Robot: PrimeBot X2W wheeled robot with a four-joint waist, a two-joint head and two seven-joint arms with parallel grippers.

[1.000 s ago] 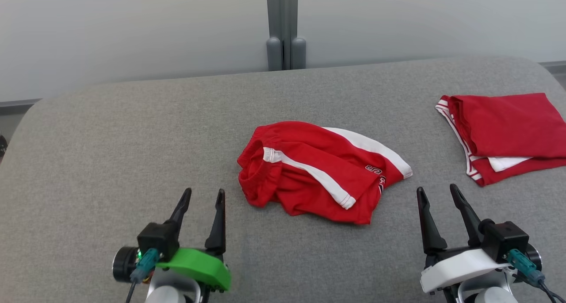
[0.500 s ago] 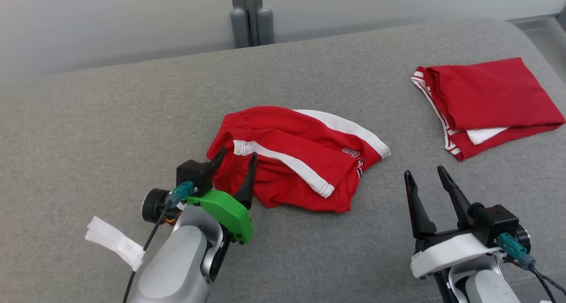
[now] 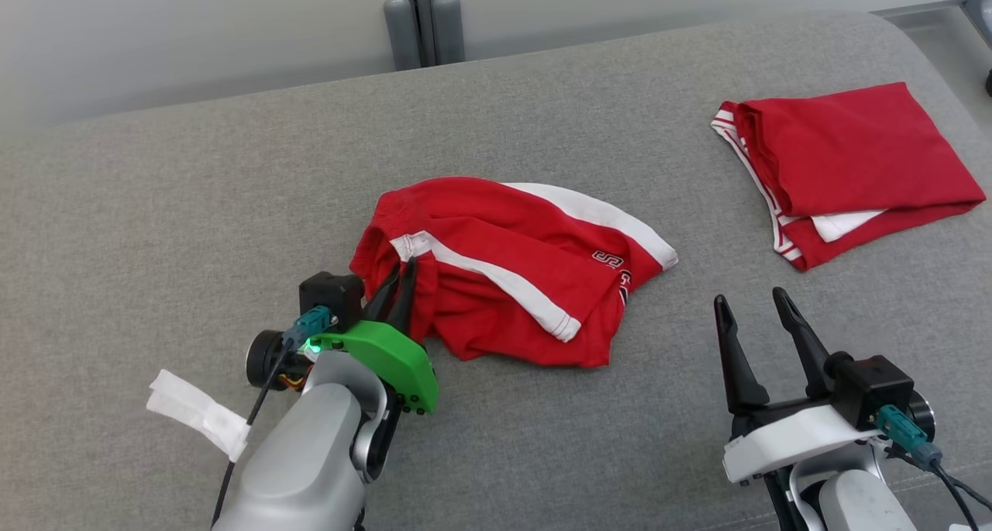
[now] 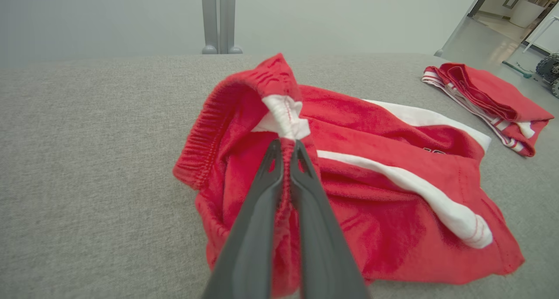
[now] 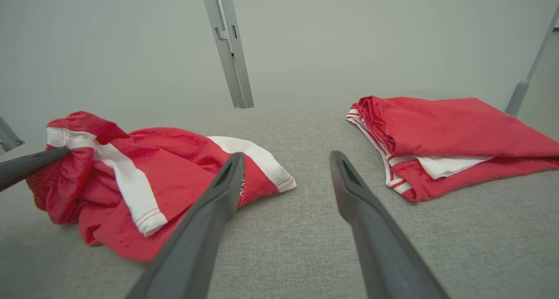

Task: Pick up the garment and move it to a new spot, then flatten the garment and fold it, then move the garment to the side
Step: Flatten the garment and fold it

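A crumpled red garment (image 3: 511,267) with white side stripes lies in the middle of the grey fabric surface (image 3: 194,205). My left gripper (image 3: 403,266) is shut on its elastic waistband at the garment's left end. In the left wrist view the two fingers pinch a red and white fold of the garment (image 4: 371,181). My right gripper (image 3: 750,298) stands open at the lower right, apart from the cloth. The right wrist view shows the garment (image 5: 153,168) to the left of the open right gripper (image 5: 287,156).
A second red garment, folded (image 3: 845,159), lies at the far right near the surface's rounded edge; the folded garment (image 5: 445,128) is ahead and right of my right gripper. A grey post (image 3: 415,19) stands behind the back edge. A white tag (image 3: 198,418) hangs by my left arm.
My left gripper reached forward to the garment's left end and closed on the waistband. The head camera shifted, so the whole picture moved. The right gripper stayed open in place.
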